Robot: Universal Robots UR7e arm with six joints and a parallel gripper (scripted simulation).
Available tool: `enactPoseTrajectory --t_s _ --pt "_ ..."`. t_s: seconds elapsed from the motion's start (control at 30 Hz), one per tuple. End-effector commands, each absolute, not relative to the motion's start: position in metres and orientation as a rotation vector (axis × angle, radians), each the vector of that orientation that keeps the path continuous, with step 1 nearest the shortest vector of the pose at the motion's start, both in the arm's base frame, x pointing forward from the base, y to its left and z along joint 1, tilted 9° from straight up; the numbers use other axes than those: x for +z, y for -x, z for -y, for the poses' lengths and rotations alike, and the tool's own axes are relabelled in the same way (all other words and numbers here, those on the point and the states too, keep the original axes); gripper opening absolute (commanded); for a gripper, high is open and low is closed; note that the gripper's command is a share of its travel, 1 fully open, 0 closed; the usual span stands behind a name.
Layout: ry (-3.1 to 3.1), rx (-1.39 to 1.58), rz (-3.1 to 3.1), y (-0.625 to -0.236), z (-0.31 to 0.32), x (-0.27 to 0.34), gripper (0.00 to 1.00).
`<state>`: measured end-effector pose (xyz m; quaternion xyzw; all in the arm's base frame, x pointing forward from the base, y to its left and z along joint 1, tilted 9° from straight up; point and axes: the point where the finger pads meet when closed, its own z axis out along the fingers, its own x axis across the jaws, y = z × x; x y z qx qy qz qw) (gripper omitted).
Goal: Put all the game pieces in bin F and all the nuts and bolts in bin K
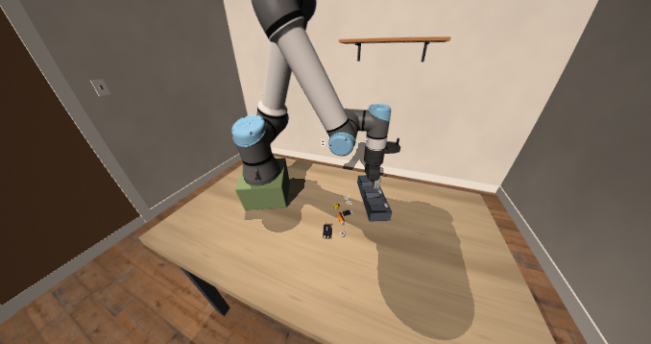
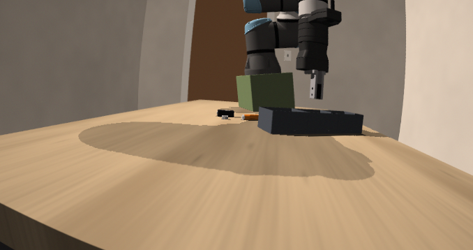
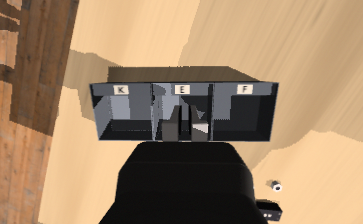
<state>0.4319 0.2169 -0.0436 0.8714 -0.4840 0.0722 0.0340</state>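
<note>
A dark bin row [image 1: 374, 200] stands on the table, its three compartments marked K [image 3: 120, 90], E [image 3: 182, 90] and F [image 3: 244, 89]. My gripper [image 3: 185, 114] hangs a little above the middle compartment E, fingers nearly together with nothing seen between them; it also shows in the exterior view [image 2: 316, 88] over the bin row [image 2: 310, 121]. Left of the bins lie small things: a black domino-like piece [image 1: 327, 231], a silver nut [image 1: 343, 233], an orange piece [image 1: 341, 218], a yellow-brown piece [image 1: 337, 207] and a pale small part [image 1: 349, 200]. What lies inside the bins is unclear.
The arm's green base block [image 1: 263, 190] stands at the table's back left. The wall runs close behind the bins. In the wrist view a nut [image 3: 276, 186] and a black piece [image 3: 269, 210] lie at lower right.
</note>
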Motion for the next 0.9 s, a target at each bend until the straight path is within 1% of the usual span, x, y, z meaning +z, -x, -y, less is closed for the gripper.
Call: enactPoseTrajectory --t_s 0.0,0.43,0.6,0.87 --pt "-2.679 0.221 1.488 -0.429 -0.221 -0.042 0.31" --pt "-2.679 0.22 1.488 -0.395 -0.276 -0.053 0.31" --pt "-2.679 0.22 1.488 -0.387 -0.287 -0.055 0.31" --pt "-2.679 0.22 1.488 -0.388 -0.287 -0.057 0.31"
